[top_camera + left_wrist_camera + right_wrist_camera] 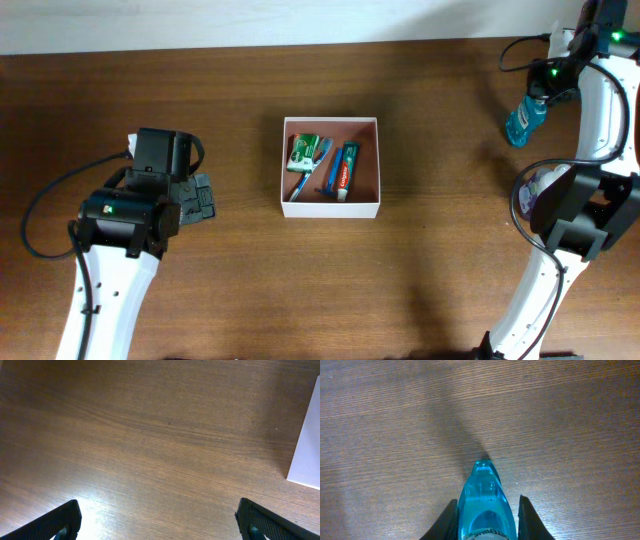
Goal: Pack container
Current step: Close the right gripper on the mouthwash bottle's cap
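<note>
The container [330,209] is sitting on the table [420,280], off to the right of the left gripper [205,197] and well apart from it, with only a white corner showing at the right edge of the left wrist view. The left gripper is hanging over bare wood with its jaws spread wide and is holding nothing. Inside the container, a green packet [303,150], a blue-handled toothbrush [299,186] and a toothpaste tube [347,168] are already lying on the reddish floor, so part of the packing appears done. Far to the container's right, the right gripper [487,501] is closing its fingers [447,520] against both sides of a blue bottle [485,485] that is pointing away from the wrist. Whether the bottle is clearing the table is hard to tell. Carrying it leftward into the container looks like the work remaining.
</note>
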`<state>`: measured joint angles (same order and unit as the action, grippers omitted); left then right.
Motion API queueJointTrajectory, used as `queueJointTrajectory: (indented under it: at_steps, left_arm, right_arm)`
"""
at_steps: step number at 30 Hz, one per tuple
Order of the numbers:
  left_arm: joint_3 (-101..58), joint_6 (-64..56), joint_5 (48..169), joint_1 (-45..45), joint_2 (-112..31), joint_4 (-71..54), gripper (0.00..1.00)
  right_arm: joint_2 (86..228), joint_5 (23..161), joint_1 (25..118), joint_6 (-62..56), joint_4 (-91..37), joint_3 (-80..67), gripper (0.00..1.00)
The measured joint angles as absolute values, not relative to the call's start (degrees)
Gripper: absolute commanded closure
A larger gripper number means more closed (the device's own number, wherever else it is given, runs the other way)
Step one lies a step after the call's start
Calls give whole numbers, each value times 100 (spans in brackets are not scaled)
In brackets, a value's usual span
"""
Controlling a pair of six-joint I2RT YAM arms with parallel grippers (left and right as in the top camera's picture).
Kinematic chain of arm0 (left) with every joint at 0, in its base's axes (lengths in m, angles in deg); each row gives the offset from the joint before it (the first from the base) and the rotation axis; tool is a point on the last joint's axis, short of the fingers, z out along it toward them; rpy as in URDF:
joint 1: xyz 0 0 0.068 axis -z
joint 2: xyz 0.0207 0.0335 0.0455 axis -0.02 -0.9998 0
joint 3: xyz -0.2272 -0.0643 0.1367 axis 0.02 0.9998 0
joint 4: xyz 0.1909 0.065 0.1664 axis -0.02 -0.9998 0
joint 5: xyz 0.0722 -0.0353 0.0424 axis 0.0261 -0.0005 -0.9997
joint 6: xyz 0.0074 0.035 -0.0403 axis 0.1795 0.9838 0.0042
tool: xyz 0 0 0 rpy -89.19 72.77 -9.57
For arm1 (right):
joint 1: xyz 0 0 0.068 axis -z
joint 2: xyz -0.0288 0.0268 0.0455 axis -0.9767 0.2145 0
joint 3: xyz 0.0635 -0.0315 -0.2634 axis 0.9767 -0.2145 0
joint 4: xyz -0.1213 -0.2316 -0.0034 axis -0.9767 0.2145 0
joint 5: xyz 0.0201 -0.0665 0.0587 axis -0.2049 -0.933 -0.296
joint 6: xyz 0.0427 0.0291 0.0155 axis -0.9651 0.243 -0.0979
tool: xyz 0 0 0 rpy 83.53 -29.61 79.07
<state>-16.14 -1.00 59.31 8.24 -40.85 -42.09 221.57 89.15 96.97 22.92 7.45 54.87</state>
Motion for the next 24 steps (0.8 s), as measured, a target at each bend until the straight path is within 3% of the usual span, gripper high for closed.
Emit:
queueJointTrajectory:
  at_steps: [10, 24]
  left_arm:
    - [-1614, -100, 5933, 824, -4085, -4207, 1]
    - [-1614, -100, 5933, 824, -4085, -4209, 1]
  right_arm:
    - [22153, 8920, 9697, 2130, 1172, 5684, 96]
    - [22153, 9613, 9695, 2121, 2566, 7551, 96]
